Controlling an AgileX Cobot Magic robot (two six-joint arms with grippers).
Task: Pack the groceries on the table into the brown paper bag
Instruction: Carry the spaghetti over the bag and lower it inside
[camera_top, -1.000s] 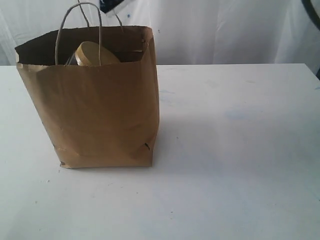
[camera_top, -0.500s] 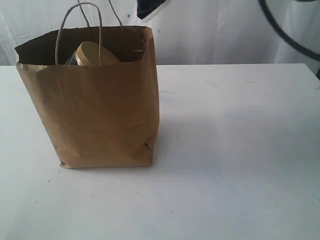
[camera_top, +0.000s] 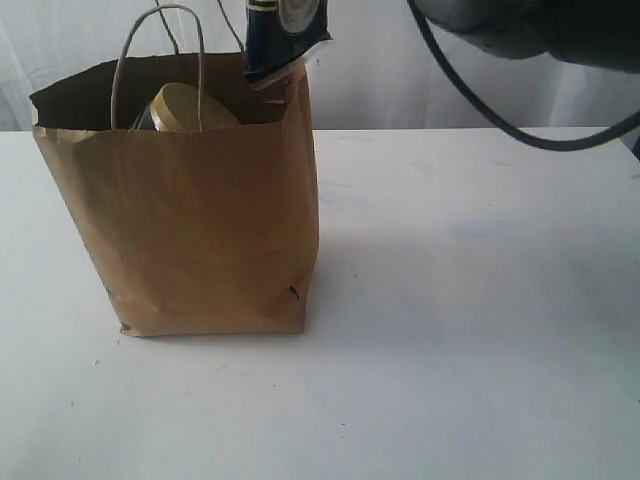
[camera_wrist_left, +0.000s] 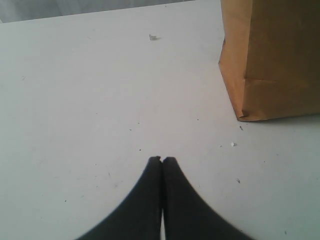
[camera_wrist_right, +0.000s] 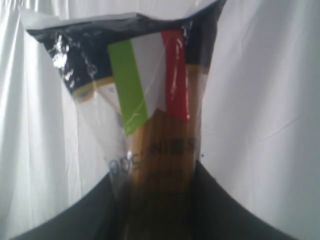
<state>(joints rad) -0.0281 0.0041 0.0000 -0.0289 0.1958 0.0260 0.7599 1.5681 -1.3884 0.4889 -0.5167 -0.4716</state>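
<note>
The brown paper bag stands upright on the left of the table; its lower corner shows in the left wrist view. A gold-lidded jar leans inside it, just below the rim. The long navy spaghetti pack hangs end-down over the bag's right rear corner, its lower tip at the rim. My right gripper is shut on this pack, whose green, white and red stripes show in the right wrist view. My left gripper is shut and empty, low over the table near the bag.
A white curtain hangs behind the table. The right arm's grey body and a black cable cross the top right of the exterior view. Tiny white crumbs lie on the table by the bag's corner.
The spaghetti pack has come down from the top edge toward the bag's rim, and the right arm with its cable has dropped further into view.
</note>
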